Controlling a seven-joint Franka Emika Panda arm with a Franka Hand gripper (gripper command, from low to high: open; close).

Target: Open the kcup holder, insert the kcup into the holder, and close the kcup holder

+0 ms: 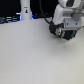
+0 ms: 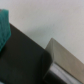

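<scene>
The arm's gripper hangs low at the far edge of the pale desk, toward the exterior view's right, and it covers most of a dark boxy shape that I take to be the kcup holder. In the wrist view a black surface fills the lower part, with a grey slab beside it (a drawer front or a finger, too blurred to say), so I cannot tell whether the jaws are spread or pressed together. A green patch sits at the frame's edge; it might be the kcup's top, but that is only a guess. A white stand rises at the back. The risk, as I judge it: working this close with so little seen, the jaws could miss the drawer's front edge and push the whole unit back instead of opening it.
</scene>
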